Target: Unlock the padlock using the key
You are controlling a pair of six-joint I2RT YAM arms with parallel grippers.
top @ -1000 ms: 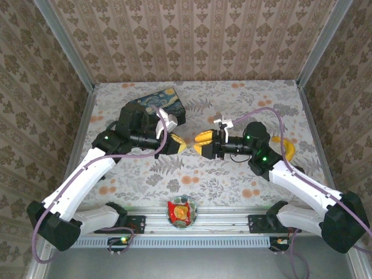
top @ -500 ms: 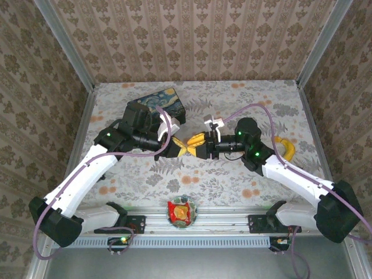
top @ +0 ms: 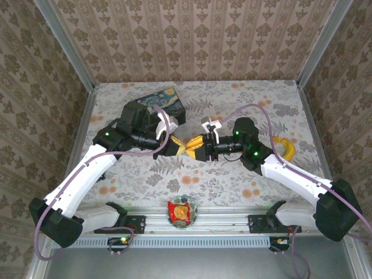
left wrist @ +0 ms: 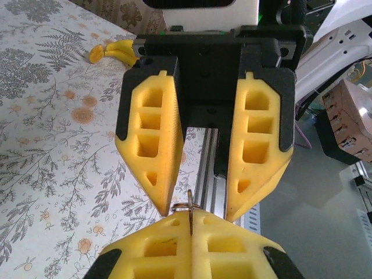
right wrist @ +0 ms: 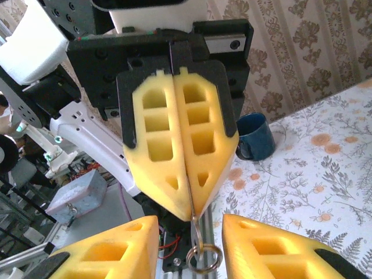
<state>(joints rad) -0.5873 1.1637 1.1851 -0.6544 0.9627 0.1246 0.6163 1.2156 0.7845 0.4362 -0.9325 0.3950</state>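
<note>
Above the middle of the flowered bench (top: 232, 174) the two pincers meet tip to tip. The left pincer (right wrist: 192, 210) is closed tight on the key (right wrist: 190, 192), a thin metal blade held edge-on between its yellow pads, with a small ring (right wrist: 204, 258) hanging from its end. The right pincer (left wrist: 199, 213) stands partly open and holds nothing, one finger on either side of the key's tip.

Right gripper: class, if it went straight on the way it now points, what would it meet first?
Most likely the key ring hanging from the shut left gripper, dead ahead between the fingers of the open right gripper. Depth is unclear.
</note>
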